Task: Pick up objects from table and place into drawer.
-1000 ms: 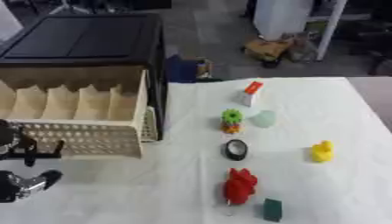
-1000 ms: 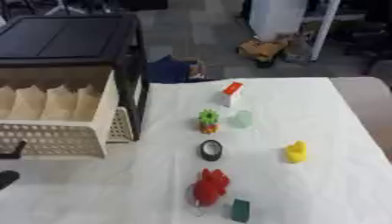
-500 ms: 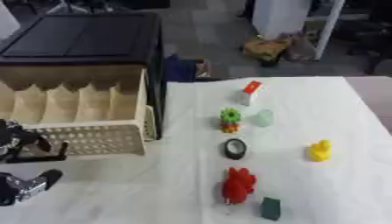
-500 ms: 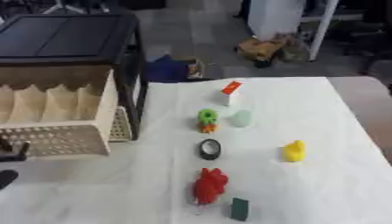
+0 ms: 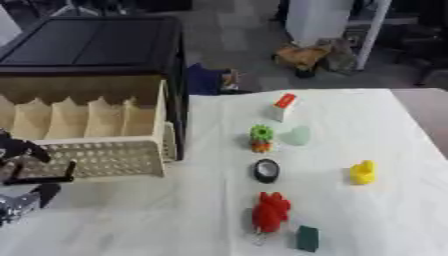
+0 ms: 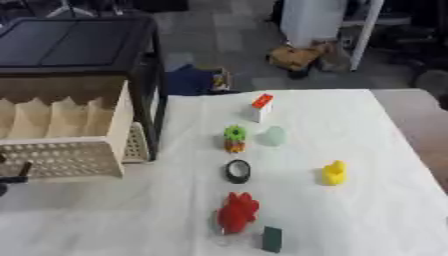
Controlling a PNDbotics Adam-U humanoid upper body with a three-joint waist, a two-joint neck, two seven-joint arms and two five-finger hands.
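With its fingers loosely spread and gripping nothing, the left hand [image 5: 19,165] is hovering before the open drawer [image 5: 96,135], so it is facing a reach well to its right, ideally toward the red toy [image 5: 270,211], the nearest object.

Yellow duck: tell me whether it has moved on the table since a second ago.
No. The yellow duck sits where it was, right of the black ring, the same gap apart.

Left hand [image 5: 22,170] at lower left edge, dark fingers spread, holding nothing
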